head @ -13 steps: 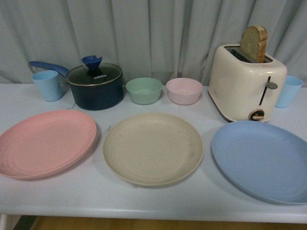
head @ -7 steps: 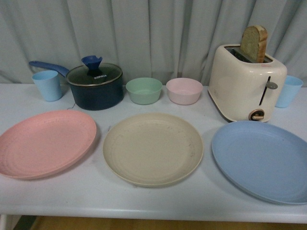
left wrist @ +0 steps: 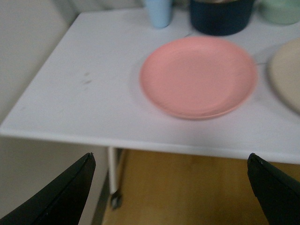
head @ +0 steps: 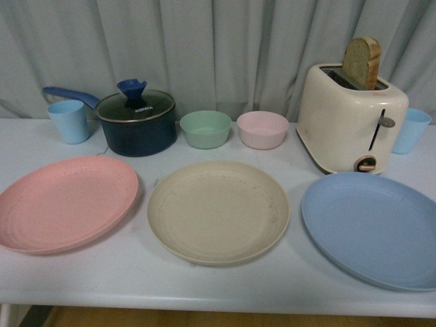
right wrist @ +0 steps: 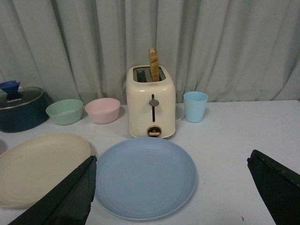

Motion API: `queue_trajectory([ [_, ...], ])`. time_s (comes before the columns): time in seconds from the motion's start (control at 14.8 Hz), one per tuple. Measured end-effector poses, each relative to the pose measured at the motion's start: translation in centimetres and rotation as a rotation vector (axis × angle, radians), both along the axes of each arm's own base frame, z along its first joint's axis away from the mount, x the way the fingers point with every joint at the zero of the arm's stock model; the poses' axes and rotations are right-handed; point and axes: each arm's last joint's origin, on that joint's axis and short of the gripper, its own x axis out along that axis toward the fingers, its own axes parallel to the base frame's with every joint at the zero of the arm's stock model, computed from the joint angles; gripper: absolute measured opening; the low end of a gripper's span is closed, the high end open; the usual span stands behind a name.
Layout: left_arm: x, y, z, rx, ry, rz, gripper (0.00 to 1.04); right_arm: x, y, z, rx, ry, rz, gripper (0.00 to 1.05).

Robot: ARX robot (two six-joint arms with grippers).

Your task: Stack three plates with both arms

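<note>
Three plates lie flat in a row on the white table [head: 136, 279]: pink plate [head: 65, 203] at left, beige plate [head: 218, 210] in the middle, light blue plate [head: 375, 227] at right. None overlap. Neither arm shows in the front view. My left gripper [left wrist: 171, 187] is open and empty, off the table's near left edge, with the pink plate [left wrist: 198, 76] ahead of it. My right gripper [right wrist: 171, 187] is open and empty, above the table near the light blue plate [right wrist: 145, 177]; the beige plate [right wrist: 40, 164] shows beside it.
Along the back stand a light blue cup [head: 68, 121], a dark lidded saucepan [head: 135, 122], a green bowl [head: 205, 129], a pink bowl [head: 262, 129], a cream toaster [head: 351, 126] holding a bread slice, and another blue cup [head: 411, 130]. Grey curtain behind.
Nothing on the table has moved; the front view has shifted by a pixel or two only.
</note>
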Motion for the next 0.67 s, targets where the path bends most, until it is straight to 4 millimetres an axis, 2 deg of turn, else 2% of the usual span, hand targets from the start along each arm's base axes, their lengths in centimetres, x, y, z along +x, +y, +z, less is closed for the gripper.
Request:
queue_trajectory([
  [0.07,1.5,0.9,1.0,0.025,0.062,0.082,0.98,0.0,0.0,0.0,0.000,-0.002,0.000,0.98],
  [0.2,4.8,2.3,2.3,-0.020,0.094,0.050,0.98,0.0,0.0,0.0,-0.001,-0.001,0.000,0.98],
  [0.47,10.1,5.5,1.2,-0.068,0.302,0.058,0.98,0.0,0.0,0.0,-0.001,-0.001,0.000,0.98],
  [0.67,12.0,6.3,1.1,-0.057,0.329,0.035,0.98,0.0,0.0,0.0,-0.001,-0.001,0.000,0.98],
])
